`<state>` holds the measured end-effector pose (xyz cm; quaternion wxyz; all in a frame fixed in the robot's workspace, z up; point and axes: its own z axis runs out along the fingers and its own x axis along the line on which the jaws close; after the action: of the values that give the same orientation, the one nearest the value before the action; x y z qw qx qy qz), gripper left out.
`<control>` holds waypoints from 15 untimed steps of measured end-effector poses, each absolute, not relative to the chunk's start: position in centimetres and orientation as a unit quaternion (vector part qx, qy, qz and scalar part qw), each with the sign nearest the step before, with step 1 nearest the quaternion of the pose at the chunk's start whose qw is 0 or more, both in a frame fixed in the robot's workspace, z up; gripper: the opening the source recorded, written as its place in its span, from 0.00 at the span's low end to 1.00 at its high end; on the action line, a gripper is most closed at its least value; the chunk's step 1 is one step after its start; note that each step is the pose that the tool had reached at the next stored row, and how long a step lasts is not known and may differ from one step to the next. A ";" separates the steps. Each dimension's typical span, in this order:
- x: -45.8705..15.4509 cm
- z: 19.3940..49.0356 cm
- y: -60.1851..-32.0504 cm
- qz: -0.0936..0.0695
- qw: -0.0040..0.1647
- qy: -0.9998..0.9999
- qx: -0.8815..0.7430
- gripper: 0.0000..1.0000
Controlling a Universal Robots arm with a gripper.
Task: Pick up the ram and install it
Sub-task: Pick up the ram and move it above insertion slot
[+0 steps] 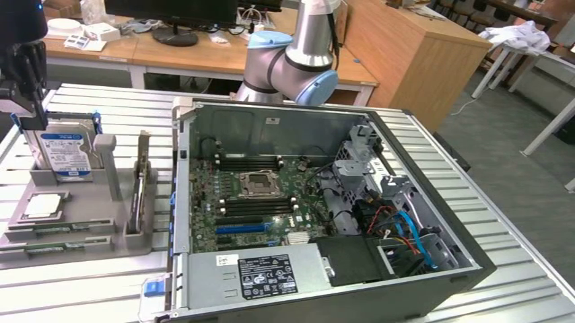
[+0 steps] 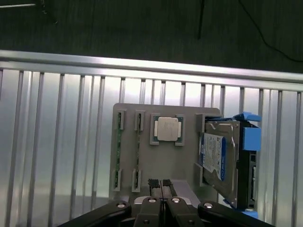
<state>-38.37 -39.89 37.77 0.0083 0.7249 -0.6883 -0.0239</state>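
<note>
Two ram sticks [image 2: 118, 150] stand on edge side by side in the slots of a grey holder [image 2: 156, 161]. Neither has been lifted. In the exterior view they lie along the near edge of that holder [image 1: 54, 230], which sits on the ridged metal worktop [image 1: 81, 282] at the exterior view's left of the open computer case [image 1: 467, 269]. The gripper [image 2: 161, 183] hangs above the holder with its fingers [image 2: 154, 182] pressed together and nothing between them. In the exterior view it hangs over the holder's far end [image 1: 29, 114], just above the hard drive [image 1: 64, 151]. A processor chip [image 2: 167, 128] lies flat between the ram sticks and the upright hard drive. Inside the case the motherboard [image 1: 260, 195] is exposed.
</note>
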 end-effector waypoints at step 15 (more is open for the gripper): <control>-38.4 37.8 -40.1 -0.024 0.008 -0.701 0.713 0.11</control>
<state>-38.36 -40.10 37.76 0.0079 0.7132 -0.7005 -0.0241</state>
